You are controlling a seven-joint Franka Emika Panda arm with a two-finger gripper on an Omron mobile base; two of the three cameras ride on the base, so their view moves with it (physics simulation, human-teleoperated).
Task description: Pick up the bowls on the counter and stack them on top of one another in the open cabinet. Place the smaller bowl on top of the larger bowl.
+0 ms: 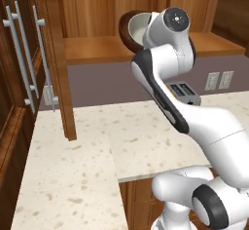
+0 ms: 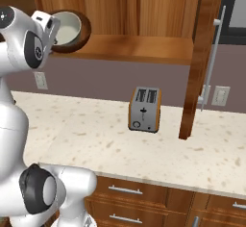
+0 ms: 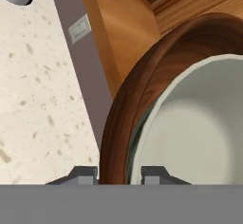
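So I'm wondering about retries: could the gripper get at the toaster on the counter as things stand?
Probably not right away. The gripper is up at the open cabinet, its fingertips astride the rims of the larger bowl and the smaller bowl. The toaster stands unobstructed on the counter.

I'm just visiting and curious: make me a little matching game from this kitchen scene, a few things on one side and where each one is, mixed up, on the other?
Things:
1. smaller bowl
2. larger bowl
3. toaster
4. gripper

Places:
A. standing on the counter, below the open cabinet
B. nested inside the brown wooden bowl
C. jaws astride the rims of both bowls
D. tilted at the cabinet shelf, holding the pale bowl

Pairs: 1-B, 2-D, 3-A, 4-C
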